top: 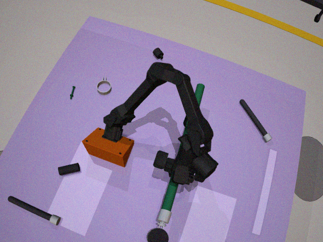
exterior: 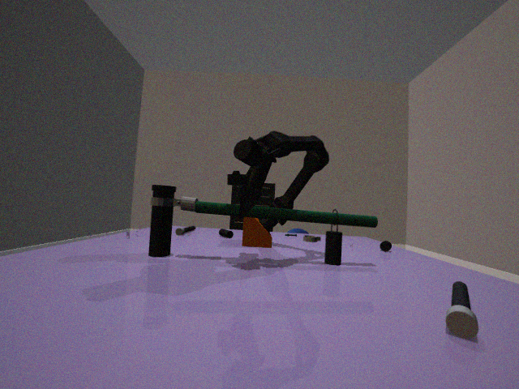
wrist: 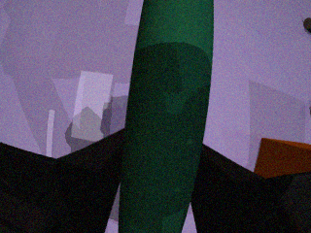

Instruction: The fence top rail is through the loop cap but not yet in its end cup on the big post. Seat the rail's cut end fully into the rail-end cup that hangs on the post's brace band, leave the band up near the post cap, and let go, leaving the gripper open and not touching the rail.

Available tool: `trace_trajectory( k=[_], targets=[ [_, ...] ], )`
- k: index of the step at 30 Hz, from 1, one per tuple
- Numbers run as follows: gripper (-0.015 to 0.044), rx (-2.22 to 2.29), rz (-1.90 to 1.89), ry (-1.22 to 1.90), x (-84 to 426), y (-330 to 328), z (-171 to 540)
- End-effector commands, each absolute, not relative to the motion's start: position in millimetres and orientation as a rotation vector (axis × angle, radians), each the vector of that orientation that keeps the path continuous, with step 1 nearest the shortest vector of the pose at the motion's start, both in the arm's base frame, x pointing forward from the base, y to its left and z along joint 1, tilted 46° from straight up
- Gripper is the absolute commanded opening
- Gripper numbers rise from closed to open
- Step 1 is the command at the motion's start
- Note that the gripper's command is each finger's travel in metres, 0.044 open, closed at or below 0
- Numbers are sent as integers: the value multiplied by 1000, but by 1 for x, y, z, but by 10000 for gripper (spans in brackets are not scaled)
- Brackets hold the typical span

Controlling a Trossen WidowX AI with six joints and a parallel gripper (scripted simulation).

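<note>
The green rail runs from the cup through the loop cap on the short post, and its far end sticks out past the loop. Its near end meets the mouth of the light grey rail-end cup, with no gap visible; how deep it sits is hidden. The cup hangs on the brace band, high on the big post just under its cap. My gripper is shut on the rail between the two posts; its fingertips are hidden in the top and exterior views.
The orange base block stands left of the rail. A loose band, a green bolt, a black cylinder and two dark rods with pale ends lie around. A small black fitting lies at the back.
</note>
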State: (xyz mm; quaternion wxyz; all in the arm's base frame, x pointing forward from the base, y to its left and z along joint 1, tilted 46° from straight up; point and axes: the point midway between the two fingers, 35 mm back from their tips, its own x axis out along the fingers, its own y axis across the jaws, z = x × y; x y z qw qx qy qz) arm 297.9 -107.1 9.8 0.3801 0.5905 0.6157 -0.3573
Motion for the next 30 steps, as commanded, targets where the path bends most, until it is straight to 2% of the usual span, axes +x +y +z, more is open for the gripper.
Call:
trace_trajectory(
  k=[1, 30],
  targets=[
    [0, 1508, -914, 1572, 298, -107, 10],
    [0, 1501, -922, 1564, 298, -113, 10]
  ],
)
